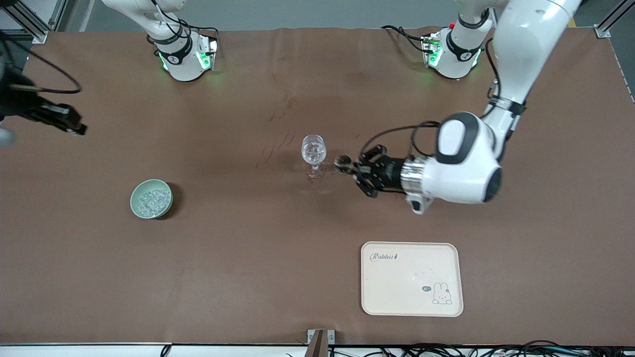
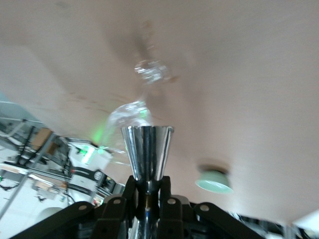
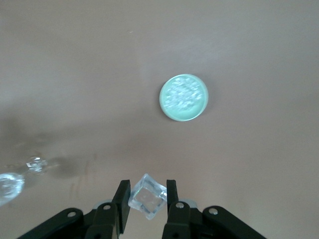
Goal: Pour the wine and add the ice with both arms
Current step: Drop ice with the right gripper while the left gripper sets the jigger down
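Clear cube of ice (image 3: 147,196) pinched in right gripper (image 3: 145,195) above brown table (image 1: 248,277). Heaped ice (image 1: 151,200) in pale green bowl (image 1: 139,189), wine glass's (image 1: 314,154) eight o'clock. Silver steel cone (image 2: 147,156) clamped by left gripper (image 1: 344,165), glass's three o'clock.

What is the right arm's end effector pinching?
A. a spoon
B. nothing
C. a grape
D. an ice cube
D. In the right wrist view the right end effector has its fingers closed on a clear ice cube, up above the table with the green bowl of ice below.
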